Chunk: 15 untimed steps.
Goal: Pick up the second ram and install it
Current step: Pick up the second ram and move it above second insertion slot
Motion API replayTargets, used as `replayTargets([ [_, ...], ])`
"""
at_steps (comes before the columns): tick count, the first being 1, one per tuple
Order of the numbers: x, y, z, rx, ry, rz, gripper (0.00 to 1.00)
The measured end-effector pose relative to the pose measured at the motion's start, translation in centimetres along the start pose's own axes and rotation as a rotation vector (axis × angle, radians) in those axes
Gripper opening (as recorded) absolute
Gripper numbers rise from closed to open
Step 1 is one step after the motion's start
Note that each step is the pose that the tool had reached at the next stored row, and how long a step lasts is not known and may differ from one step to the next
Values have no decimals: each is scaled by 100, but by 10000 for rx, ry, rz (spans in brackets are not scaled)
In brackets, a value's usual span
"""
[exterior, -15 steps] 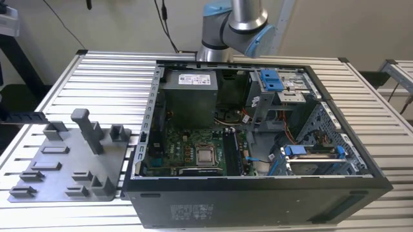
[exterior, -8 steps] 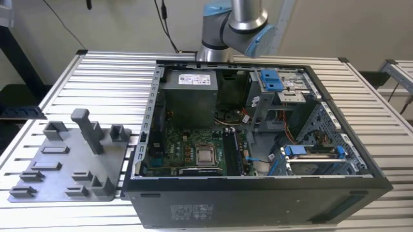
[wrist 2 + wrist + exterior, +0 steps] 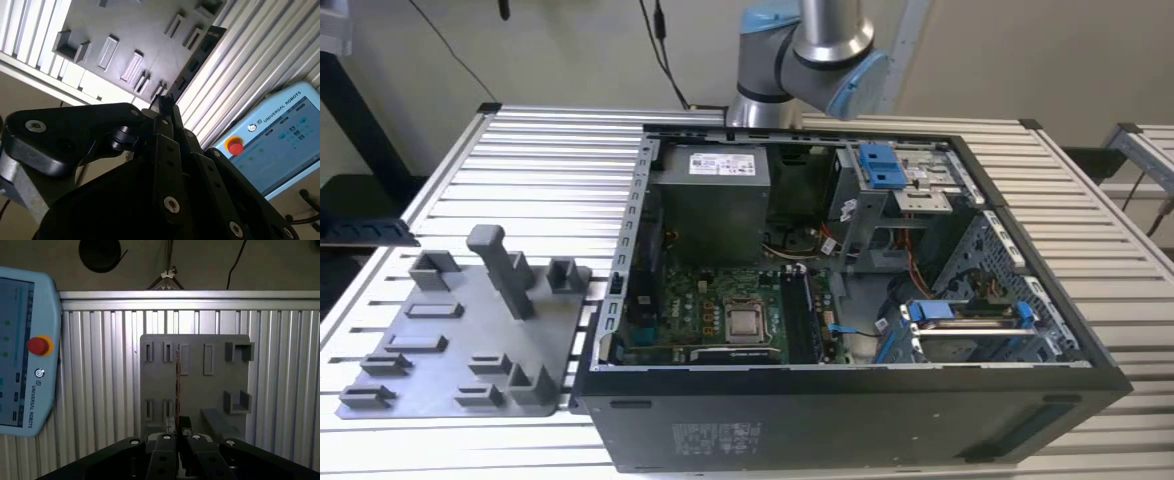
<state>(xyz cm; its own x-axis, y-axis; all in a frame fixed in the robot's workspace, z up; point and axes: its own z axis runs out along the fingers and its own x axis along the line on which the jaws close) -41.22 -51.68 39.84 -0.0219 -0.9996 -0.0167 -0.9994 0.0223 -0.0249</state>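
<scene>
The black two-fingered gripper point(image 3: 178, 435) is clamped on the thin dark second ram point(image 3: 177, 385), seen edge-on against the grey plastic fixture plate point(image 3: 215, 390).

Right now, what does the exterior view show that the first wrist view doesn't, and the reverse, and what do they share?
Exterior view: the open computer case with its motherboard, and the arm at the case's far side. First wrist view: the gripper shut on the second ram, seen edge-on, and the teach pendant with its red button. Shared: the grey fixture plate on the slatted table.
</scene>
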Motion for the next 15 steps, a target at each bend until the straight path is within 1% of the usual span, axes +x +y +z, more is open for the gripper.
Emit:
replayTargets([
  [4, -2, -87, 3, 0, -1, -1, 14],
  [8, -4, -193, 5, -1, 0, -1, 14],
  [10, -5, -255, 7, -2, 0, -2, 14],
  [15, -9, -435, 12, -4, -1, -8, 14],
])
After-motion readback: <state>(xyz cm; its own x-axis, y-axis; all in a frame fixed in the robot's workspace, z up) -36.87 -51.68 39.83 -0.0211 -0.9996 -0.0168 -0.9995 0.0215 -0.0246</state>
